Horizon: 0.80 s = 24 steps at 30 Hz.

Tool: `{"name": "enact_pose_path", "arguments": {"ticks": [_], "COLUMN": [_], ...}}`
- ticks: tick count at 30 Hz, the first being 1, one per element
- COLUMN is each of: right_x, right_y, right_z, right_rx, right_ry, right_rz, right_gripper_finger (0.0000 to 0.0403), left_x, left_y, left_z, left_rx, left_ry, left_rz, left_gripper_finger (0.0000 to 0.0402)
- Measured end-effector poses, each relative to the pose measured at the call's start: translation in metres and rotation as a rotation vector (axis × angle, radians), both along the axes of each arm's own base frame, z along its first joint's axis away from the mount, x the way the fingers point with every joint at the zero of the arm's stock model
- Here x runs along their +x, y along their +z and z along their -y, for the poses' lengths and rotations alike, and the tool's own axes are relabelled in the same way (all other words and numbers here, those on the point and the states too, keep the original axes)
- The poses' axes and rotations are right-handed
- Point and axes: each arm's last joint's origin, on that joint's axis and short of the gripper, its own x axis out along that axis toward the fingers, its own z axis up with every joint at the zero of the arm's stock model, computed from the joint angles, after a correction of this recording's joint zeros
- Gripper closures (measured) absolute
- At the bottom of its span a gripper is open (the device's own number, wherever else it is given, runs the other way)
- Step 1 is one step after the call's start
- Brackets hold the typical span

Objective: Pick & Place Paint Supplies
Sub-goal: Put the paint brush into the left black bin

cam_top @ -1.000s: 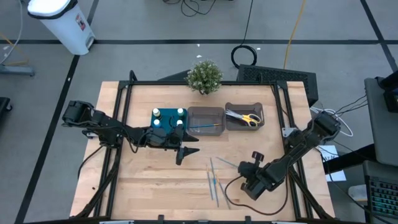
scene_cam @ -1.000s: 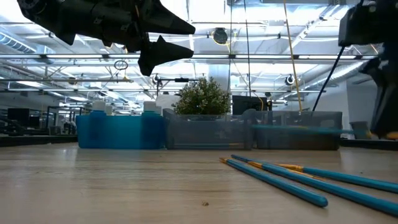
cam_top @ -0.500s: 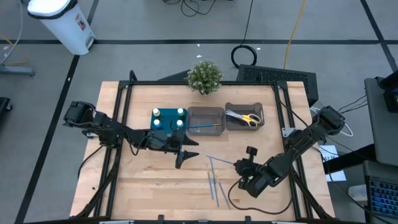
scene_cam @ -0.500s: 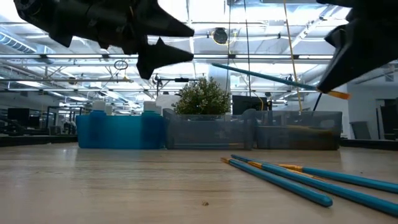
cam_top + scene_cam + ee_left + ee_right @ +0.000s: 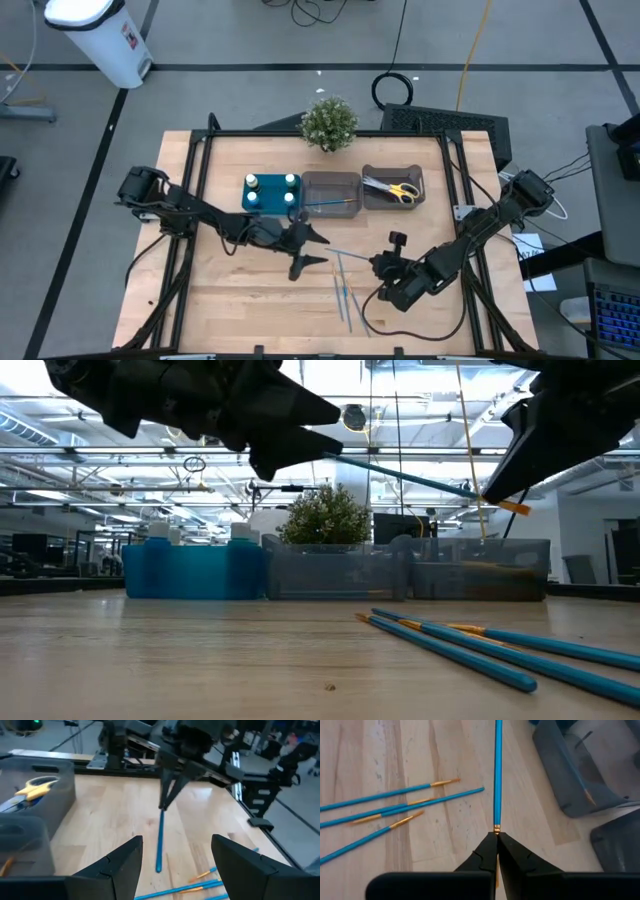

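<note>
Holding one blue brush point(image 5: 497, 775) clear of the tabletop point(image 5: 220, 290), the right gripper point(image 5: 497, 836) has its fingers pinched together on the brush's gold ferrule end; the blue shaft points away from it toward the left arm. Left gripper point(image 5: 308, 247) hovers over the middle of the tabletop with fingers spread apart, nothing between them, facing the free tip of that lifted brush.

Four more brushes point(image 5: 345, 290) lie loose on the wood just below and between the two grippers, roughly parallel. Low view shows them flat on the tabletop.

Back row, side by side: teal tray point(image 5: 266, 207) with white-capped bottles point(image 5: 253, 181) standing in it; next, a grey bin point(image 5: 331, 193) with one brush lying inside; next, a second grey bin point(image 5: 394, 188) holding yellow-handled scissors point(image 5: 398, 189). Potted plant point(image 5: 329, 122) sits at the far edge behind the bins.
</note>
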Motion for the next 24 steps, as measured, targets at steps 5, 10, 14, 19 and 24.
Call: {"name": "enact_pose_path", "arguments": {"ticks": [5,10,14,19,24], "right_x": [0.001,0.001,0.001,0.001,0.001], "right_y": [-0.002,-0.009,-0.010,-0.010,-0.010], "right_z": [0.000,-0.001,-0.001,0.000,0.000], "right_rx": [-0.022,-0.009,-0.012,-0.032,-0.034], "right_ry": [0.008,0.036,0.048,0.038,0.037], "right_rz": [0.036,0.053,0.058,0.074,0.076], "right_gripper_finger": [0.0403,0.0403,0.0403,0.0403,0.0403], "left_x": [0.008,0.010,0.010,0.009,0.009], "left_y": [-0.006,-0.006,-0.006,-0.008,-0.008], "left_z": [0.004,0.004,0.004,0.004,0.004], "left_rx": [0.064,0.081,0.085,0.091,0.093], "left_ry": [-0.035,-0.034,-0.032,-0.034,-0.034], "left_rz": [-0.009,-0.002,-0.004,-0.017,-0.025], "left_gripper_finger": [0.0156,0.0156,0.0156,0.0156,0.0156]}}
